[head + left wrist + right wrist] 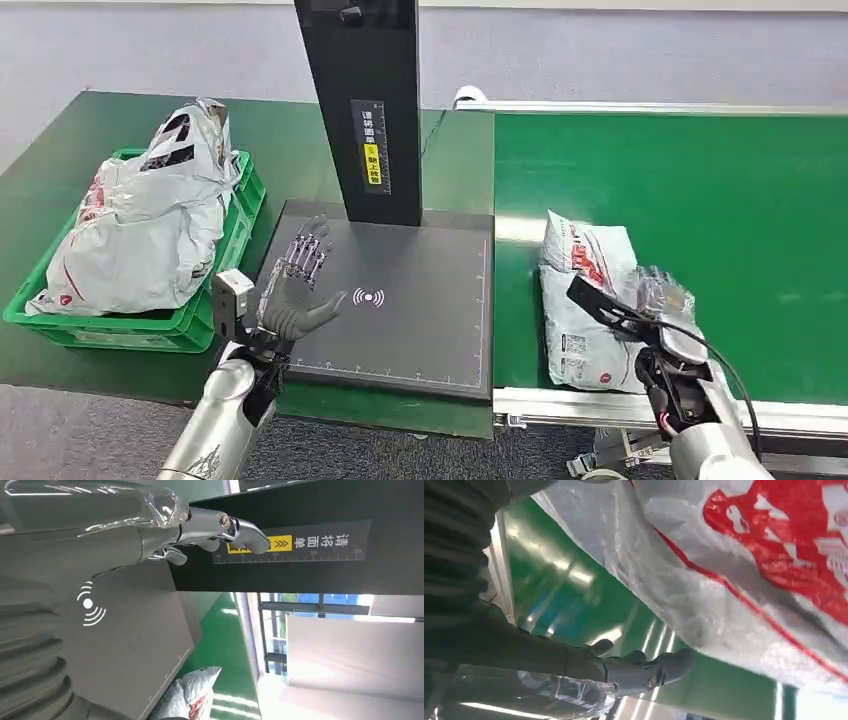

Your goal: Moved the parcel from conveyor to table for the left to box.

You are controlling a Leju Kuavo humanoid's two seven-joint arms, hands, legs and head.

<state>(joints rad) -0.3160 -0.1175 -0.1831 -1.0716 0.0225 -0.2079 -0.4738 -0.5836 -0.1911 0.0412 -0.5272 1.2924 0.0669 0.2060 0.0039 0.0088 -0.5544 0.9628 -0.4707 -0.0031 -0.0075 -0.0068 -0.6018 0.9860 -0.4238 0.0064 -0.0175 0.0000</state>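
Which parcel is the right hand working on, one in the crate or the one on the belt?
The lone parcel lying on the green conveyor, right at the right hand. The others sit piled in the green crate.

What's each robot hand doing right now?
Left robot hand: open, empty, above the dark pad.
Right robot hand: at the parcel on the conveyor; grip cannot be told.

A grey-white parcel (585, 300) with red print lies lower right on a bright green belt (720, 230). Upper left, a green crate (120, 325) holds similar grey bags (150, 225), perhaps black-marked. The centre pad (400, 300) is dark grey with a white signal mark (368, 297).
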